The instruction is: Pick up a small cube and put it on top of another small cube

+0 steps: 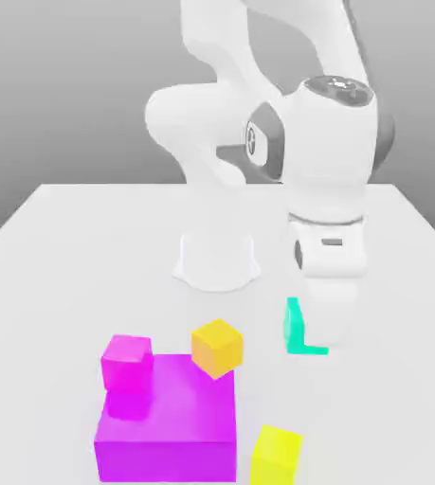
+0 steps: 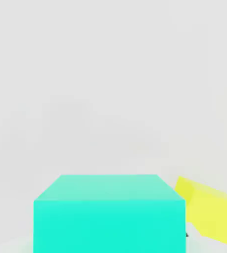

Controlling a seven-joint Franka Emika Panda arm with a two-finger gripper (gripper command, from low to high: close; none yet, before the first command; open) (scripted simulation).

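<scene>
Small plain teal cube (image 2: 109,212) is up well above the white table (image 1: 79,246), hand (image 1: 332,317) right over it, hiding most of it; jaw state cannot be told — carry step; next: bring it over small yellow cube (image 1: 277,457), lower it.

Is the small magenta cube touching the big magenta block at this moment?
Touching. In the exterior view the small magenta cube rests directly on the top face of the big magenta block, near its far corner, with no gap between them.
</scene>
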